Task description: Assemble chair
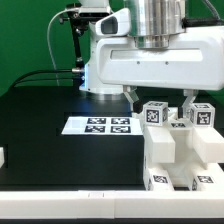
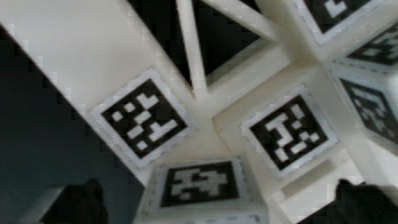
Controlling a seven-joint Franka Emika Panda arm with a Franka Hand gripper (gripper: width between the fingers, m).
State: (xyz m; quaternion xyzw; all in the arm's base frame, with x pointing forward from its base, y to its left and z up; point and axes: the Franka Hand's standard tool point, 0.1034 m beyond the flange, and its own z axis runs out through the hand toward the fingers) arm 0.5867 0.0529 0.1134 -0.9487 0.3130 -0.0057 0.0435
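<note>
White chair parts [image 1: 175, 150] with black-and-white tags stand clustered at the exterior view's right, near the table's front edge. Two tagged blocks [image 1: 153, 114] stick up on top. My gripper [image 1: 160, 100] hangs just above them, open, with its dark fingers [image 1: 131, 97] spread wide. In the wrist view the gripper [image 2: 210, 205] straddles a tagged white piece [image 2: 203, 183]. The two fingertips [image 2: 71, 200] stand apart from its sides. More tagged white bars [image 2: 143, 115] cross behind it. I hold nothing.
The marker board [image 1: 100, 125] lies flat on the black table, to the exterior view's left of the chair parts. A small white piece [image 1: 3, 157] shows at the left edge. The robot's white base [image 1: 105, 70] and cables stand behind.
</note>
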